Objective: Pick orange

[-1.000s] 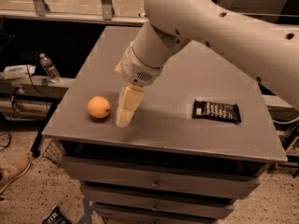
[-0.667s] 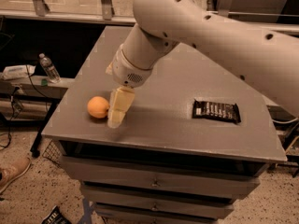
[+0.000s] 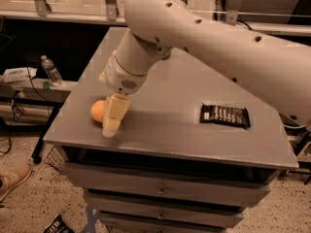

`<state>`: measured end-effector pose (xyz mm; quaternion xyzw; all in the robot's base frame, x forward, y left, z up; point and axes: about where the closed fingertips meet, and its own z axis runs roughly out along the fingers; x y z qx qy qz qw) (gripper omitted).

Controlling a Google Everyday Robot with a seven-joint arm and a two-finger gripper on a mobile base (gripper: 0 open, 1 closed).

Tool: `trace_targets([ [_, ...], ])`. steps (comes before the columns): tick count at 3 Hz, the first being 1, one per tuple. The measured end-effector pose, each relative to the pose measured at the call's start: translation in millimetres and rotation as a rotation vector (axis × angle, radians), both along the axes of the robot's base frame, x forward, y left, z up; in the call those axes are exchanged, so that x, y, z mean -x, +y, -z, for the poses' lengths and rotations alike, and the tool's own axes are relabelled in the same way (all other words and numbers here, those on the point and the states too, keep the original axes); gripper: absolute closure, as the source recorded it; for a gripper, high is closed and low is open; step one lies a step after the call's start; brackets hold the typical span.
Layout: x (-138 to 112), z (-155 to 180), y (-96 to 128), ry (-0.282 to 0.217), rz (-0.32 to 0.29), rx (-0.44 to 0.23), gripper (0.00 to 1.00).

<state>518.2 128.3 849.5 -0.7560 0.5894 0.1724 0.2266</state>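
Round orange [image 3: 97, 111] — no long axis, jaws just beside it, pointing down

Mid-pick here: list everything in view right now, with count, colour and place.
orange: one, orange-yellow, front-left of the cabinet top, partly hidden by the pincer.
snack packet: one, black, flat on the right of the cabinet top.
cabinet: one, grey, with drawers, centre.
water bottle: one, clear, upright on the low shelf at left.
shoe: one, tan, on the floor at bottom left.
dark packet: one, on the floor at the bottom edge.
arm: one, white, reaching in from the right.
pincer: one, pale, low over the cabinet top, overlapping the orange's right edge.
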Motion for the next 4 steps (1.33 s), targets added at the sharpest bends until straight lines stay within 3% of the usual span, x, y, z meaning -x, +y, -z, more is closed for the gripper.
trace_targets([
  [1,2.2,5.8,3.9,0.017,-0.011,-0.001,0.08],
  [2,3.5,10.8,5.8,0.032,-0.015,0.000,0.25],
  [4,-1.3,11.1,2.6,0.049,-0.006,-0.041,0.72],
])
